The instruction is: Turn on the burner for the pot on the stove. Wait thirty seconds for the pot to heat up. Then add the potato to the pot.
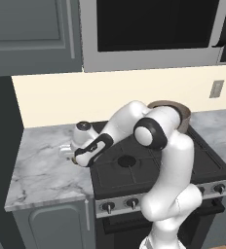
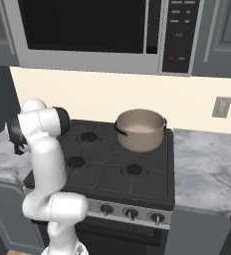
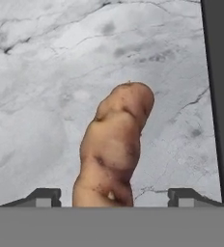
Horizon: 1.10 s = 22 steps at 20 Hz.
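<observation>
Hovering low over the marble counter (image 3: pixel 46 72) left of the stove (image 1: pixel 154 165), the tool (image 3: pixel 115 197) stands open astride the potato (image 3: pixel 115 144); the pot (image 2: pixel 140 129) sits on the stove's back right burner.

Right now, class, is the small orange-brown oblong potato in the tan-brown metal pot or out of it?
Out. The orange-brown oblong potato lies on the grey marble counter, between the open gripper tips; the tan-brown metal pot looks empty.

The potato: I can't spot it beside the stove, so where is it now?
In the hand view the potato lies on the marble counter left of the stove, between the hand's open fingertips, which do not touch it.
</observation>
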### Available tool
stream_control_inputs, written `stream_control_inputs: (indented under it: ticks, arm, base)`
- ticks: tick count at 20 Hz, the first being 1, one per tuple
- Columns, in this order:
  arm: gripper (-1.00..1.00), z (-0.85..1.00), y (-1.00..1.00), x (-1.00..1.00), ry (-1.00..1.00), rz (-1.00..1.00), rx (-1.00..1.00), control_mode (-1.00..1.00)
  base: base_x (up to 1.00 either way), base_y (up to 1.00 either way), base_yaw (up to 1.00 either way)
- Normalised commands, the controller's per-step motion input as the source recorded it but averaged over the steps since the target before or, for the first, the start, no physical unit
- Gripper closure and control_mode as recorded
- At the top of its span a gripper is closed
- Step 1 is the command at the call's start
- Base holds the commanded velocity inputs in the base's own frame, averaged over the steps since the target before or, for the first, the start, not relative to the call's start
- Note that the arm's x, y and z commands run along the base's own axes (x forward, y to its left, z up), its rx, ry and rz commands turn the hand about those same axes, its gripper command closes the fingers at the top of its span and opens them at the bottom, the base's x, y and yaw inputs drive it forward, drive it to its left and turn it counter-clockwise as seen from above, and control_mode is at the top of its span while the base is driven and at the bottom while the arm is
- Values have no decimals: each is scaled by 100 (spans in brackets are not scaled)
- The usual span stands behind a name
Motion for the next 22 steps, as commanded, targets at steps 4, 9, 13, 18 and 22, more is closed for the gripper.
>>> stream_control_inputs:
  ticks: [4, 9, 13, 18, 22]
  arm:
    - [100, 0, 0, 0, 0, 0, 0, -100]
    - [100, 3, 0, 0, -2, 0, 0, -100]
    - [100, 50, 0, -11, -22, 0, 0, -100]
    - [100, 61, 0, -15, -24, -2, 0, -100]
    - [100, 74, -8, -42, -24, -8, 0, -100]
  base:
    - [0, 0, 0]
    - [0, 0, 0]
    - [0, 0, 0]
    - [0, 0, 0]
    - [0, 0, 0]
